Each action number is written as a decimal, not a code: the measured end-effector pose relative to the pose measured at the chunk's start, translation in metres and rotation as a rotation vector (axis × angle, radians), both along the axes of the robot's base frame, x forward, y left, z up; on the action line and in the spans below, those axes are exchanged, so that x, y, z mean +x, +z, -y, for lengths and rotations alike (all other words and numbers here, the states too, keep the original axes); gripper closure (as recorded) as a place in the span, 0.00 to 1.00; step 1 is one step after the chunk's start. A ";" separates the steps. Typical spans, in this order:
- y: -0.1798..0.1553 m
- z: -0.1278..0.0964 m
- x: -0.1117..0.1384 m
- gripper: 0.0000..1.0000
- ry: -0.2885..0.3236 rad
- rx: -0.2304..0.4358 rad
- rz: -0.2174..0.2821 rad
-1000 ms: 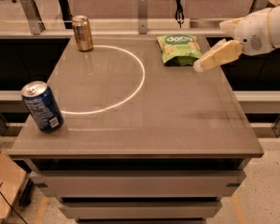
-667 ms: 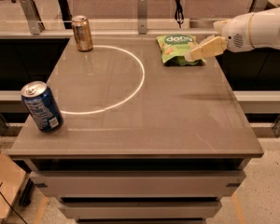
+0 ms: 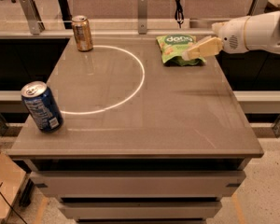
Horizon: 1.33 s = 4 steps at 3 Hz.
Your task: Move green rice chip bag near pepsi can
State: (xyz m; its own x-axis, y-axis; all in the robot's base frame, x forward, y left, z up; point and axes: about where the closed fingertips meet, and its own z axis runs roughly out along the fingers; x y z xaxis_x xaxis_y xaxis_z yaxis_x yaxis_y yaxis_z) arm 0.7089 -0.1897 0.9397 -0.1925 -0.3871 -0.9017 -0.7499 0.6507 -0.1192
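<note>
The green rice chip bag [image 3: 175, 48] lies flat at the far right of the grey table, light green with white lettering. My gripper [image 3: 190, 54] reaches in from the right on a white arm, and its cream fingers hang over the bag's right part. The pepsi can [image 3: 41, 106] stands upright at the table's near left edge, dark blue with a silver top and a white label panel. It is far from the bag.
A gold-brown can [image 3: 82, 32] stands at the far left corner. A white circle line [image 3: 139, 78] is marked on the table top [image 3: 177, 120]. A rail with metal posts [image 3: 142, 6] runs behind the table. A cardboard box [image 3: 0, 181] sits on the floor at left.
My gripper has moved left and away from the camera, from beside the bag's right edge to over the bag. The bag and both cans have not moved.
</note>
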 end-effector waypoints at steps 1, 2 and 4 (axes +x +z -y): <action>-0.012 0.000 0.025 0.00 -0.028 0.020 0.028; -0.027 0.000 0.048 0.00 -0.057 0.030 0.062; -0.063 0.005 0.089 0.00 -0.132 0.032 0.083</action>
State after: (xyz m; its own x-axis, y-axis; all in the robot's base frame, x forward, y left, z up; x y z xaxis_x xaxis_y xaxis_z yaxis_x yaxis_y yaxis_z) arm 0.7978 -0.1946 0.8771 -0.1640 -0.3343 -0.9281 -0.6461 0.7473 -0.1550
